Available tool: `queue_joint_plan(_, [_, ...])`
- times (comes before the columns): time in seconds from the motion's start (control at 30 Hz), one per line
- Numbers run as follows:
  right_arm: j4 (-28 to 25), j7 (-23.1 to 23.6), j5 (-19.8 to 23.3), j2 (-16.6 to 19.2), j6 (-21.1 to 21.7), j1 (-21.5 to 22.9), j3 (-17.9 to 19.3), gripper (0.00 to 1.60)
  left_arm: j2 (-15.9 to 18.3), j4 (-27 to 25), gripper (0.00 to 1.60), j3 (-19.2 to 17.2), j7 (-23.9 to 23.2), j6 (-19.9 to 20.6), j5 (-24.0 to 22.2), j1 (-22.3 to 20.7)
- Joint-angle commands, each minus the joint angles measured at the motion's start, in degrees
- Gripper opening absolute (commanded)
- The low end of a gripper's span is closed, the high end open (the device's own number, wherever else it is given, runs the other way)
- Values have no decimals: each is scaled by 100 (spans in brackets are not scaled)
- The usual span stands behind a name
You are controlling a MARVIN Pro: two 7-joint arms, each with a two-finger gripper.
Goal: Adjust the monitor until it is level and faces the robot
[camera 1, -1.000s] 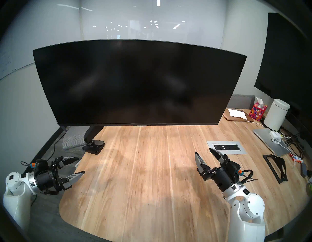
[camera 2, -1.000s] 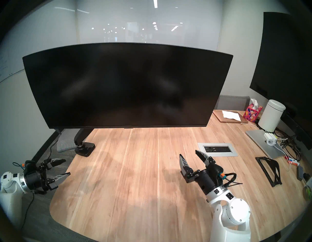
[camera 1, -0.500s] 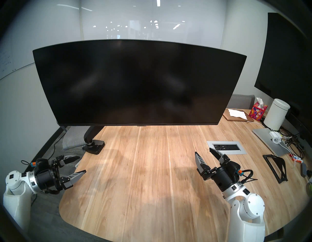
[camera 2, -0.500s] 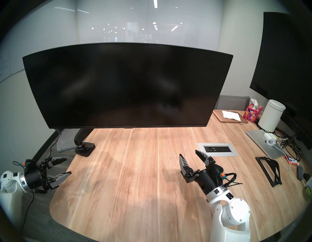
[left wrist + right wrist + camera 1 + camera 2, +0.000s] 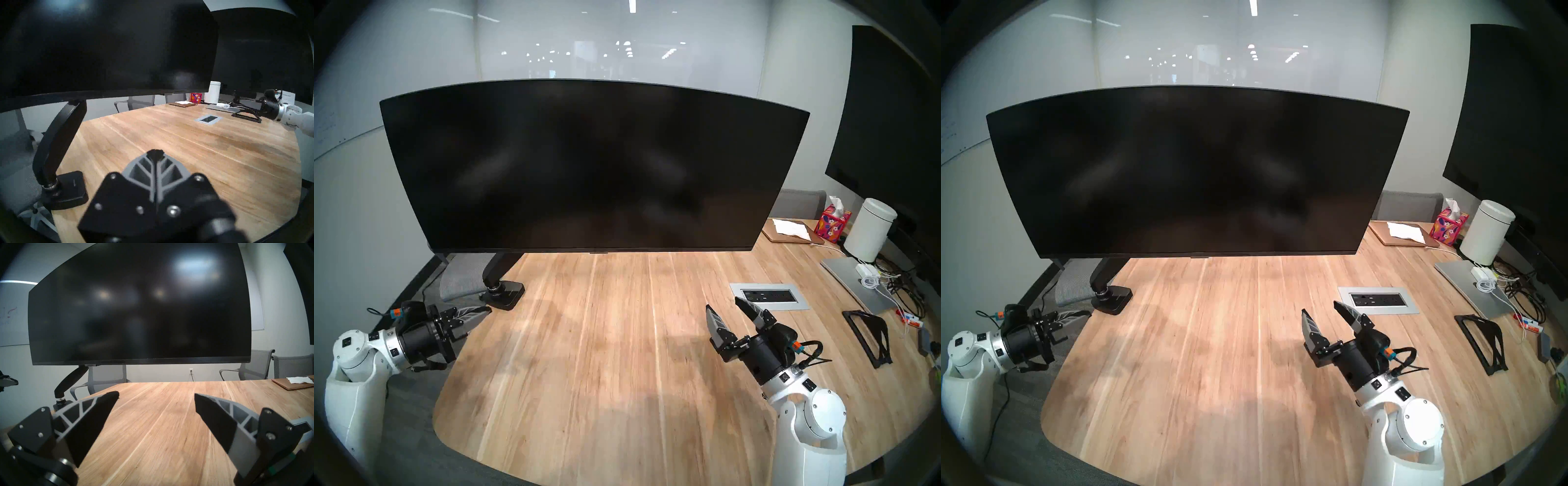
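The monitor [image 5: 585, 169] is a very wide, blank black screen that hangs over the far half of the wooden table [image 5: 619, 356]. Its black arm [image 5: 497, 268] runs down to a clamp base [image 5: 507, 294] at the table's left edge. Its bottom edge looks about level in the head views. My left gripper [image 5: 483, 310] is shut on nothing, with its tips just in front of the clamp base [image 5: 71, 186] and below the screen's left end [image 5: 102, 50]. My right gripper [image 5: 722, 303] stands open and empty above the table's right part, pointing at the screen [image 5: 153, 310].
A larger dark wall screen [image 5: 890, 118] is at the right. Below it are a white canister [image 5: 870, 234], a tissue box [image 5: 832, 224], a laptop [image 5: 857, 285] with cables and a black stand [image 5: 867, 336]. An outlet panel [image 5: 768, 296] lies by my right gripper. Grey chairs [image 5: 463, 278] stand behind.
My left gripper has shut its fingers and moved forward and up towards the clamp base. The right arm and the monitor have not moved.
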Motion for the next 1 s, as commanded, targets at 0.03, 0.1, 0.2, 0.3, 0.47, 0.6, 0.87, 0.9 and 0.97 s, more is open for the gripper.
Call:
queue_joint_plan(0.03, [-88, -7, 17, -17, -10, 51, -6, 160, 132, 87, 0, 10, 406, 34, -15, -682])
queue_joint_plan(0.1, [-89, -2, 15, -22, -9, 53, -3, 160, 135, 151, 0, 46, 548, 25, 24, -814])
queue_joint_plan(0.2, [-88, 5, 11, -29, -9, 56, 1, 160, 120, 268, 0, 99, 773, 11, 64, -1014])
queue_joint_plan(0.3, [-88, 12, 8, -35, -8, 58, 5, 160, 131, 385, 0, 125, 987, 17, 80, -1209])
queue_joint_plan(0.47, [-88, 23, 1, -46, -7, 62, 12, 160, 138, 529, 0, 146, 1259, 8, 81, -1456])
queue_joint_plan(0.6, [-90, 31, -5, -56, -4, 65, 17, 160, 109, 633, 0, 168, 1414, 2, 68, -1592])
queue_joint_plan(0.87, [-93, 44, -17, -75, 1, 70, 26, 160, 143, 770, 0, 173, 1515, -9, 65, -1701])
queue_joint_plan(0.9, [-93, 46, -18, -78, 2, 70, 28, 160, 149, 797, 0, 179, 1520, -18, 71, -1715])
queue_joint_plan(0.97, [-94, 50, -21, -82, 3, 72, 30, 160, 154, 837, 0, 175, 1530, -32, 80, -1724])
